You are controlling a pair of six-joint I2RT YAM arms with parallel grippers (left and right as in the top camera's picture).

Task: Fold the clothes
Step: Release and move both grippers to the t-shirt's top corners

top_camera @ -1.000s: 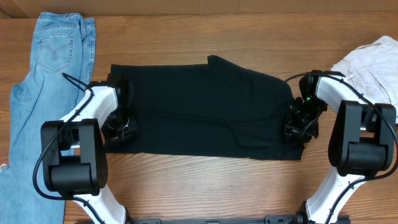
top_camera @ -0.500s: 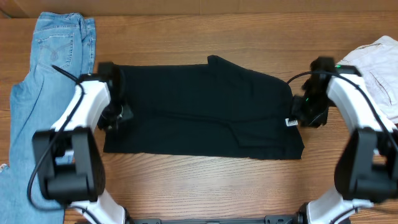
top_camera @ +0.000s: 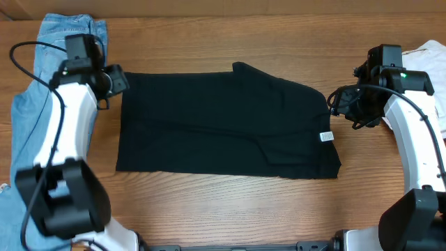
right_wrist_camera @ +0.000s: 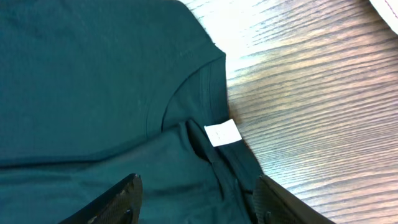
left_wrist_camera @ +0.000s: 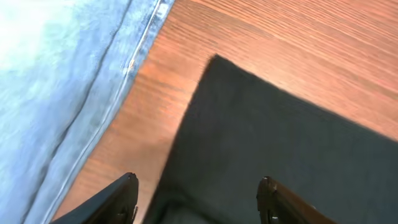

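The clothes [top_camera: 223, 122], a black garment, lie flat and folded on the wooden table, with a small white tag [top_camera: 326, 137] near the right edge. My left gripper [top_camera: 117, 80] hovers over the garment's far left corner. In the left wrist view its fingers [left_wrist_camera: 124, 194] stand wide apart with black cloth [left_wrist_camera: 280, 143] and bare wood below. My right gripper [top_camera: 340, 104] hangs just off the garment's right edge. In the right wrist view that gripper [right_wrist_camera: 196, 190] is open above the cloth, and the tag [right_wrist_camera: 222, 133] lies ahead of it. Neither holds anything.
Light blue jeans [top_camera: 49, 77] lie along the left side, close beside my left arm, and show in the left wrist view [left_wrist_camera: 56, 87]. A pale beige garment [top_camera: 428, 59] sits at the far right. Bare wood [top_camera: 230, 209] runs along the front.
Both grippers opened and left the garment's front corners. The left arm swung back to the far left corner, and the right arm drew back and right. The garment lies where it was.
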